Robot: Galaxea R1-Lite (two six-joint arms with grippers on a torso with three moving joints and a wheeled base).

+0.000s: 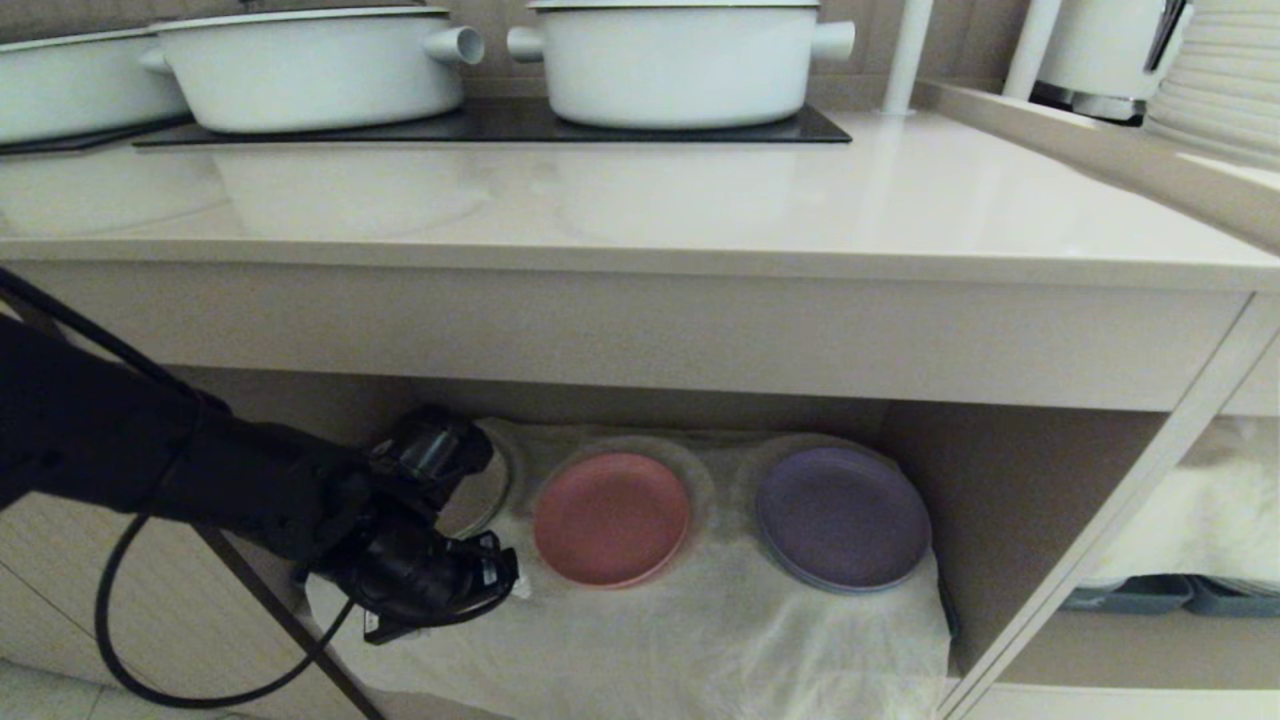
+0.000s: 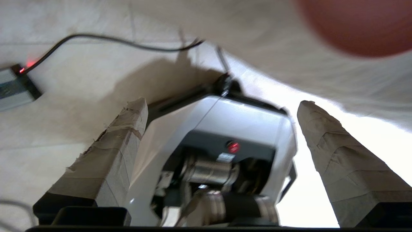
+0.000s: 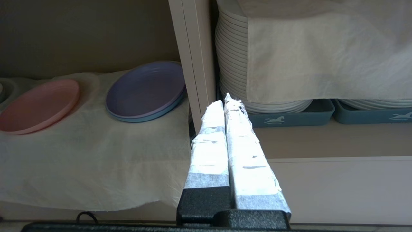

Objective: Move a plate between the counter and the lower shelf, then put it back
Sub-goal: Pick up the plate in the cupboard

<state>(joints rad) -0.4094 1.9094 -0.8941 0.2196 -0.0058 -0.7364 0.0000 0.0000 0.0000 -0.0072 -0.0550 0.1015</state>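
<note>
- Pink, matte and round: the plate [image 1: 611, 517], flat on the white gauzy cloth [image 1: 700, 640] lining the lower shelf [image 1: 985, 500], touched by no gripper.
- Just beside it, toward the shelf's dividing post: a purple plate [image 1: 842, 516], stacked on a bluish one, also on the cloth.
- Just to the plate's other side, at the shelf's front edge: the left gripper [image 2: 222, 109], on a black arm trailing a black cable [image 1: 120, 620].
- Taped fingers [image 2: 116, 148] spread wide apart with nothing between them, as seen in the left wrist view; only the robot's own base and the floor beyond, with the plate's pink rim and the cloth at one corner of that view.
- Right gripper [image 3: 228, 103] parked low before the dividing post [image 3: 193, 64], fingers pressed together and empty.
- Beyond the post: a tall stack of white plates [image 3: 231, 64] partly under a cloth, resting in a grey-blue tray [image 3: 289, 117].
- Above the shelf: the glossy beige counter [image 1: 700, 210], bare at the front, with two white pots [image 1: 680, 60] on a black hob panel [image 1: 500, 128] at the back.
</note>
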